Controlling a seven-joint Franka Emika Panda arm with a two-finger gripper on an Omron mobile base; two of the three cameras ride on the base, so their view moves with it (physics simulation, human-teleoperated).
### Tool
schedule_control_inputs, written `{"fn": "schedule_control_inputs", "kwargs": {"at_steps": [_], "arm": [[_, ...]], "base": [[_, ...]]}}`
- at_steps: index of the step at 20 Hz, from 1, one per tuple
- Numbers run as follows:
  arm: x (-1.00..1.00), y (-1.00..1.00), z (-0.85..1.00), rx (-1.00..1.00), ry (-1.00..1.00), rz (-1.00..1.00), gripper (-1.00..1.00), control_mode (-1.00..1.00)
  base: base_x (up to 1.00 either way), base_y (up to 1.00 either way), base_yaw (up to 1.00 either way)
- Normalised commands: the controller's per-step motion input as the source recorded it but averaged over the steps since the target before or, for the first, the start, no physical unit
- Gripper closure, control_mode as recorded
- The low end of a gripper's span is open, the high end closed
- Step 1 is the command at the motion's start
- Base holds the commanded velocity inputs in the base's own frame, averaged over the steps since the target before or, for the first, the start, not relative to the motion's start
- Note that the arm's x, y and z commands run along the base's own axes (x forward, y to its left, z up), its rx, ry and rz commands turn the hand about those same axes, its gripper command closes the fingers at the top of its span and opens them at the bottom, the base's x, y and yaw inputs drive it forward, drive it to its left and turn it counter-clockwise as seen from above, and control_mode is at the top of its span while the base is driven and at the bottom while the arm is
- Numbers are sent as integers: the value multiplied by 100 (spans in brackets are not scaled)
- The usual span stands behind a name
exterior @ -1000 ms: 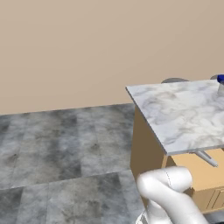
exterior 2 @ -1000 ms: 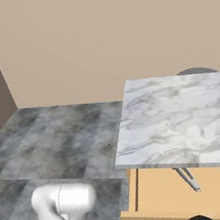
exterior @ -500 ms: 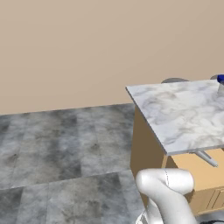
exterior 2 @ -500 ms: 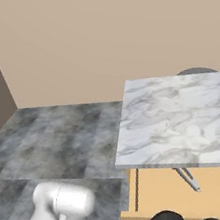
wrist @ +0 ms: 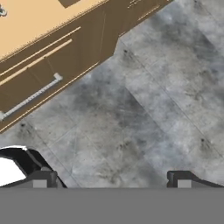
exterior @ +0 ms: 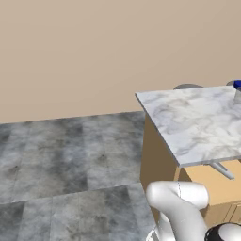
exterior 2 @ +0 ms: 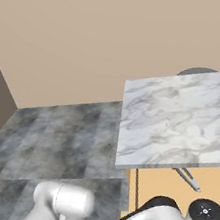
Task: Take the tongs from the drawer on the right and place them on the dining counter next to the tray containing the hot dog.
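The drawer point(exterior 2: 206, 187) stands pulled out beneath the near edge of the marble table point(exterior 2: 184, 117), its orange-tan inside open to both base views. In it lie the tongs point(exterior 2: 187, 178), a slim grey utensil slanting across the drawer floor, the upper end hidden under the table's overhang; the left base view shows them just below the table's near edge. That view alone catches a bit of bright blue point(exterior: 237, 84) at the table's far right edge, too cropped to identify. The hand view looks down on grey stone floor point(wrist: 144, 109) and a tan cabinet front with a long bar handle point(wrist: 30, 97). The end effector point(wrist: 110, 179) hangs over the floor with its fingertips point(wrist: 178, 179) well apart, nothing between them.
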Motion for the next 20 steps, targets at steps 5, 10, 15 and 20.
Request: {"fn": "schedule_control_inputs", "kwargs": {"at_steps": [5, 10, 15, 20], "arm": [[3, 30, 100, 0, 3, 0, -100, -100], [3, 0, 96, 6, 0, 0, -100, -100], [47, -1, 86, 13, -3, 0, -100, -100], [28, -7, 56, 27, -12, -3, -100, -100]], "base": [[0, 0, 0], [0, 0, 0], [0, 0, 0], [0, 0, 0]]}}
